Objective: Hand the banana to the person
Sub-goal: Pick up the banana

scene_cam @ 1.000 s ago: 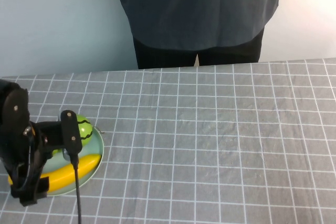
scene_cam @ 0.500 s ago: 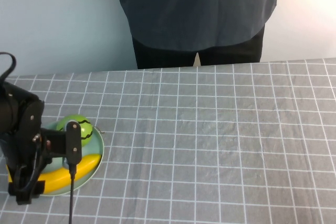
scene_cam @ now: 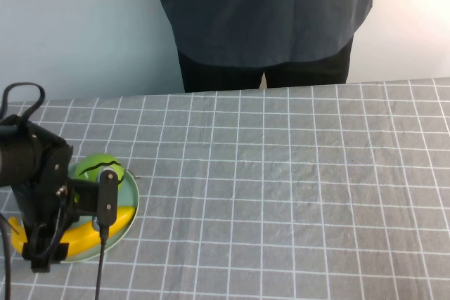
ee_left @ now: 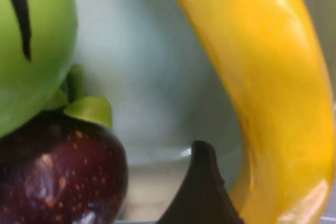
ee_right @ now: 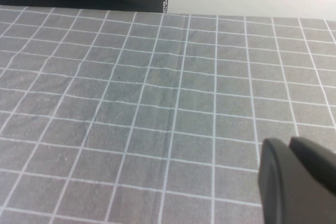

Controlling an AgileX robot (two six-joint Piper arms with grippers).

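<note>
The left gripper [scene_cam: 67, 219] hangs low over the plate [scene_cam: 131, 194] at the tabletop's left edge — whether it grips I cannot tell. The banana [scene_cam: 88, 233] lies on the plate, ungrasped I judge. The right gripper [ee_right: 296, 182] sits clenched, apart. Next: clamp, lift, carry toward the person [scene_cam: 264, 19].

Glossy smooth plastic-looking banana [ee_left: 268, 77]; smooth pale plate [ee_left: 147, 77]; matt, wrinkled gridded cloth [scene_cam: 295, 187].

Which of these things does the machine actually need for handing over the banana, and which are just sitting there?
Needed:
- banana on the plate
- person standing behind the table
- left end effector, low over the plate beside the banana

Just sitting there:
- striped green fruit
- dark purple fruit
- plate
- right end effector, above bare tablecloth
</note>
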